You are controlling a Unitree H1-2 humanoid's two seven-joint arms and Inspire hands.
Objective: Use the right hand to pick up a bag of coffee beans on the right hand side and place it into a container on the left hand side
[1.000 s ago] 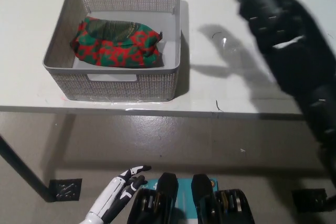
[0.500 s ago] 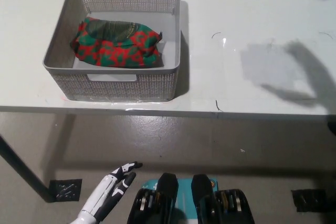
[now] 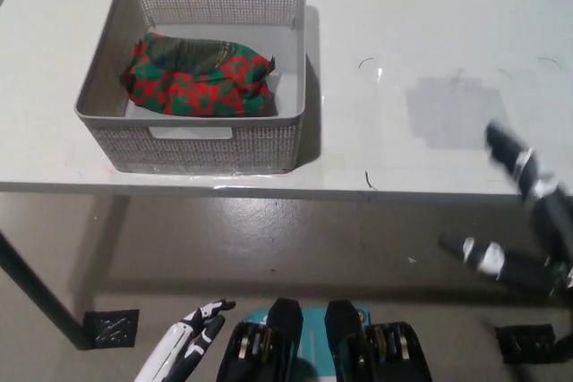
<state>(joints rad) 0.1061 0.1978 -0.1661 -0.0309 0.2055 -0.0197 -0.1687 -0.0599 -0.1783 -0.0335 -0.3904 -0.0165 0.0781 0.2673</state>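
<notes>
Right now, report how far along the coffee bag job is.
Done: the red-and-green coffee bean bag lies inside the grey basket on the white table. In hand: nothing; the black right hand is off the table at lower right, empty. The white left hand rests low. Nothing visibly left.

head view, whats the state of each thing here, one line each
coffee bean bag: lying on its side inside the basket
basket: upright on the table, holding the bag
table: bears only the basket
right hand: in the air at the table's front edge, blurred, holding nothing
left hand: low at lower left, resting
</notes>
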